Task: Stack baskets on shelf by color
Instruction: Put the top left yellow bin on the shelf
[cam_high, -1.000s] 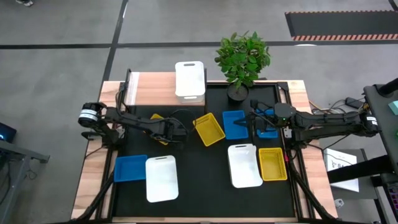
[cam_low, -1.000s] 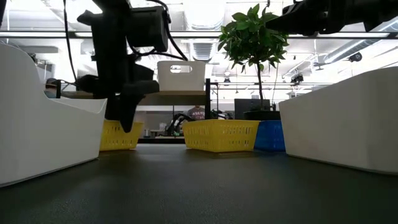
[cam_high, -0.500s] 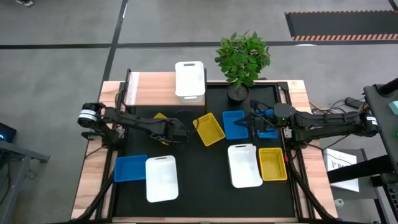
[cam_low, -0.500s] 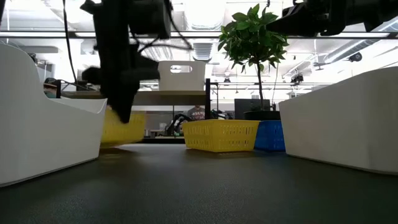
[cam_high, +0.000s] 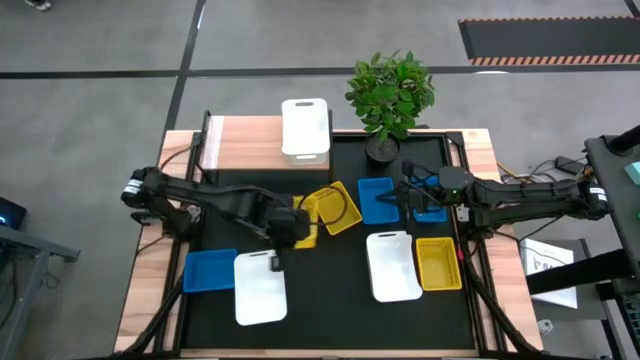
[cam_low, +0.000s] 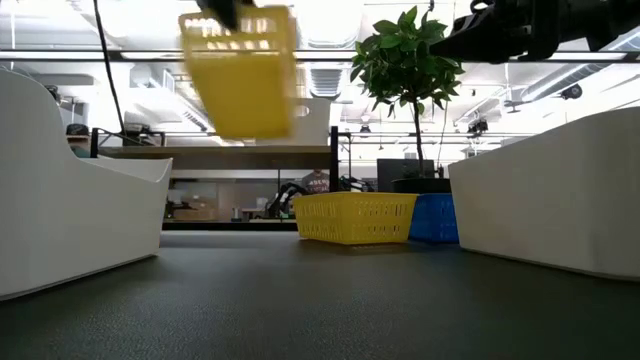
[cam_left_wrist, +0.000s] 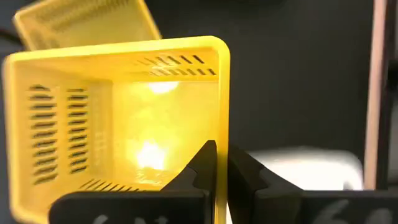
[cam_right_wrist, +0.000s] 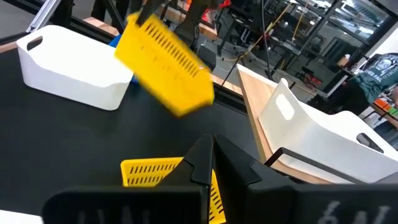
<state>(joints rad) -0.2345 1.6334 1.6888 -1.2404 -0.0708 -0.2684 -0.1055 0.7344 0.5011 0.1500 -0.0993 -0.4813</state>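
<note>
Left claw (cam_left_wrist: 216, 163) clamped on one wall of a yellow basket (cam_high: 304, 222), carried tilted above the counter (cam_high: 330, 300), mid-left, beside another yellow basket (cam_high: 340, 208). It looks light; thin perforated plastic, probably flexes, so I'd pinch a rim, not the slots. Right claw (cam_right_wrist: 211, 160) closed, empty, waiting right of centre. One white basket (cam_high: 305, 128) sits on the shelf (cam_high: 250, 143).

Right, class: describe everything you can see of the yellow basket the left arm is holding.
The yellow basket is a small, shallow rectangular tray of what looks like plastic, with slotted sides and a rounded rim. It hangs tilted in the air, clear of the black table. The left gripper is shut on one side wall, a finger on each face. From above it overlaps a second yellow basket lying on the table.
</note>
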